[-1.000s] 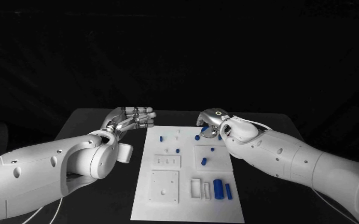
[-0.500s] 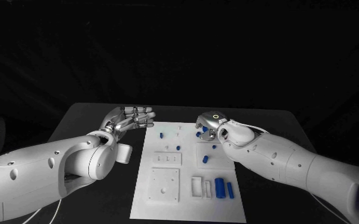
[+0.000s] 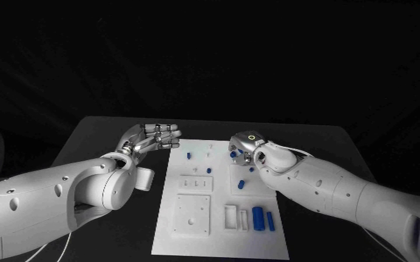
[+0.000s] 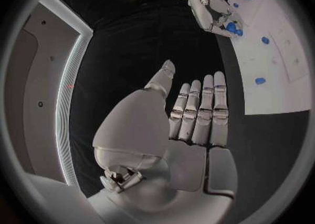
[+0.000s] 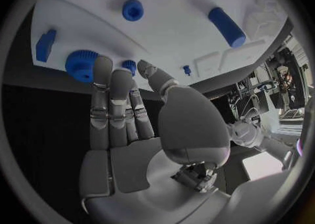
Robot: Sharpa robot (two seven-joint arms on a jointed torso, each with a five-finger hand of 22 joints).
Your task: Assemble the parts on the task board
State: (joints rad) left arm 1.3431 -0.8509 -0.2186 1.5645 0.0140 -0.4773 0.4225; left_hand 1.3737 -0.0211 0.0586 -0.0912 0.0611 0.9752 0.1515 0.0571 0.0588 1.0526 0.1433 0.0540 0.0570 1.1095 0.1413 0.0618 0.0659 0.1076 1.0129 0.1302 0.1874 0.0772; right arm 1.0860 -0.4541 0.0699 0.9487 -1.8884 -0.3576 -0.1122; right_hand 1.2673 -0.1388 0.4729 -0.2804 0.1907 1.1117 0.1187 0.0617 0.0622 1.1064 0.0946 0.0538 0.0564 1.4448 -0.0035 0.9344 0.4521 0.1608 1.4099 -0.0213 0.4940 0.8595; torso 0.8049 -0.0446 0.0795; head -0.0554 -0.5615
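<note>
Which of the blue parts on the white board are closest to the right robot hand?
The blue toothed wheel at the far edge of the task board and the small blue stud by the thumb tip; the fingertips of the right robot hand reach right beside them. The other blue parts lie farther off.

The right hand point(image 5: 125, 129) lay over the white task board point(image 5: 177, 34), fingers bent and side by side, holding nothing; their tips reached a blue toothed gear point(image 5: 81, 65); a small blue stud point(image 5: 129, 66) sat just beside them, by the thumb tip; a blue block point(image 5: 45, 45) lay at the board's edge; a blue round cap point(image 5: 133, 9) and a blue cylinder point(image 5: 227, 26) lay apart.
</note>
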